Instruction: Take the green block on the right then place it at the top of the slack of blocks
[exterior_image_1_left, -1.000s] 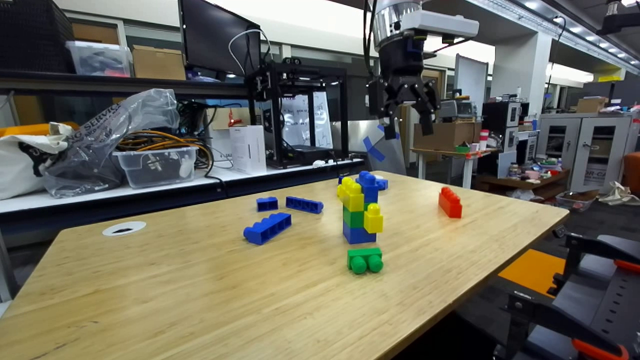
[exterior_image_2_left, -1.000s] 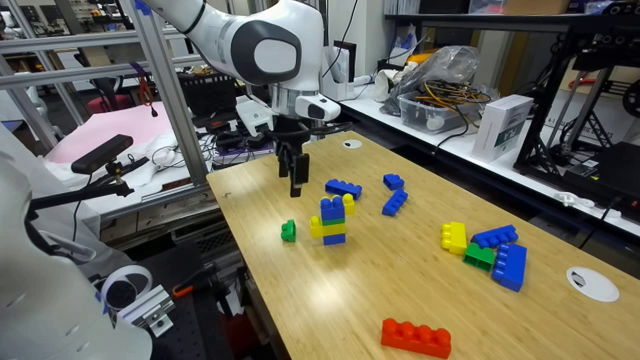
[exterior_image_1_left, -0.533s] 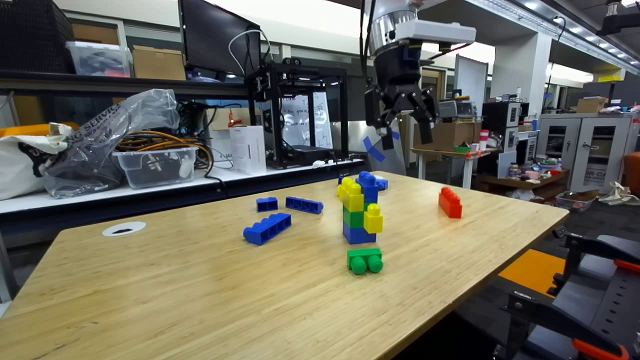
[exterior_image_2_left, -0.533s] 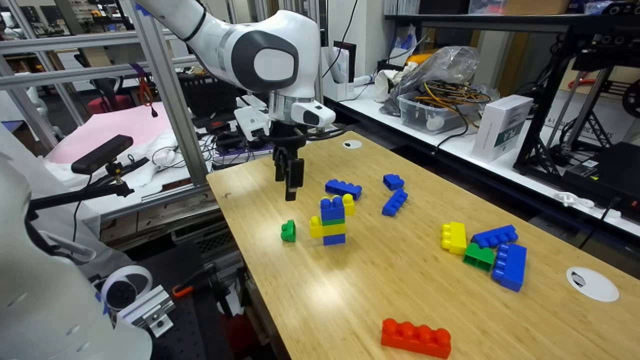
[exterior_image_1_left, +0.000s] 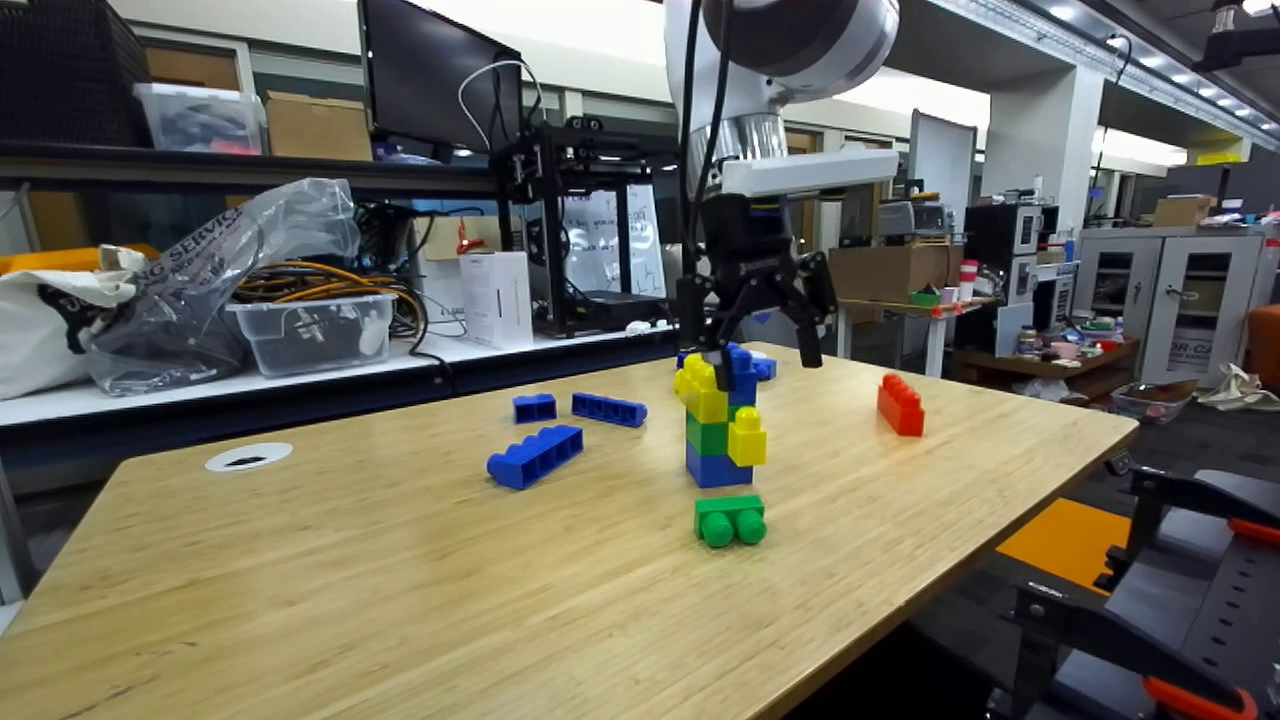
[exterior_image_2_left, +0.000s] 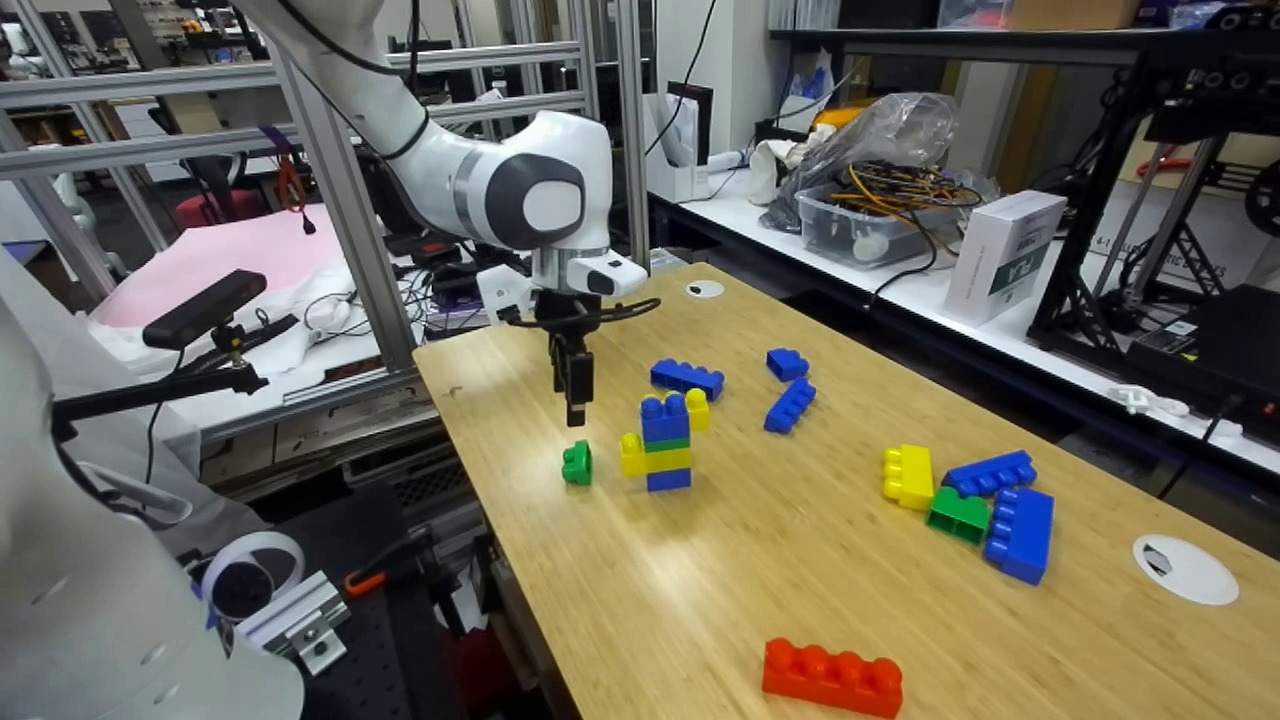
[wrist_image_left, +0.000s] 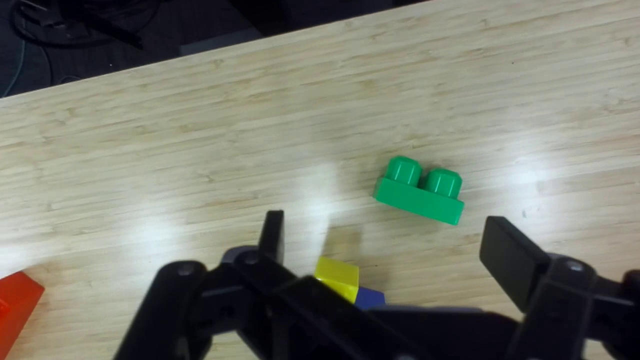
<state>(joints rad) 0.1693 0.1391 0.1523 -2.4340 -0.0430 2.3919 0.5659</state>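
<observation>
The green block (exterior_image_1_left: 730, 520) lies on its side on the wooden table, two studs facing sideways; it also shows in an exterior view (exterior_image_2_left: 577, 463) and in the wrist view (wrist_image_left: 420, 197). Beside it stands the upright stack of blue, green and yellow blocks (exterior_image_1_left: 709, 437), with two blue studs on top (exterior_image_2_left: 665, 425). In the wrist view my fingers hide most of the stack; a yellow corner (wrist_image_left: 337, 272) shows. My gripper (exterior_image_1_left: 767, 362) is open and empty, fingers down, above the table. In an exterior view (exterior_image_2_left: 570, 402) it hangs over the green block, apart from it.
A red block (exterior_image_2_left: 832, 678) lies apart on the table. Several blue blocks (exterior_image_1_left: 535, 457) lie beyond the stack. A yellow block (exterior_image_2_left: 908, 476), another green block (exterior_image_2_left: 958, 514) and two blue blocks lie together. The table edge (wrist_image_left: 215, 51) runs near the green block.
My gripper has moved down, and to the left in an exterior view, closer to the green block and the stack. It stays open. The blocks have not moved.
</observation>
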